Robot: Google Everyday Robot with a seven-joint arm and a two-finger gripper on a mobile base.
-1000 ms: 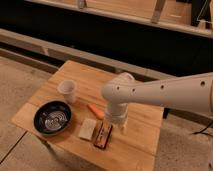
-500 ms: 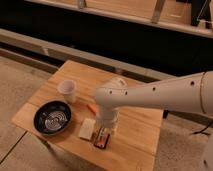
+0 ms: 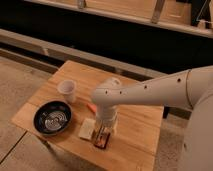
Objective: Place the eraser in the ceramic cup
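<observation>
The eraser (image 3: 101,139), a flat dark-rimmed block with a reddish-brown face, lies on the wooden table (image 3: 142,125) near its front edge. My gripper (image 3: 104,131) points straight down right over it, open, its fingers well above the eraser. The white arm reaches in from the right and hides part of the eraser. The ceramic cup (image 3: 67,91), small and white, stands upright to the left, well apart from the gripper.
A wide black bowl (image 3: 52,118) with a spiral pattern sits at the front left. A pale beige block (image 3: 87,129) lies just left of the eraser. A small orange piece (image 3: 91,107) lies behind it. A dark wall and ledge run behind the table.
The arm has swung left and down, bringing the gripper from beside the eraser to directly over it. The eraser, cup and bowl have not moved.
</observation>
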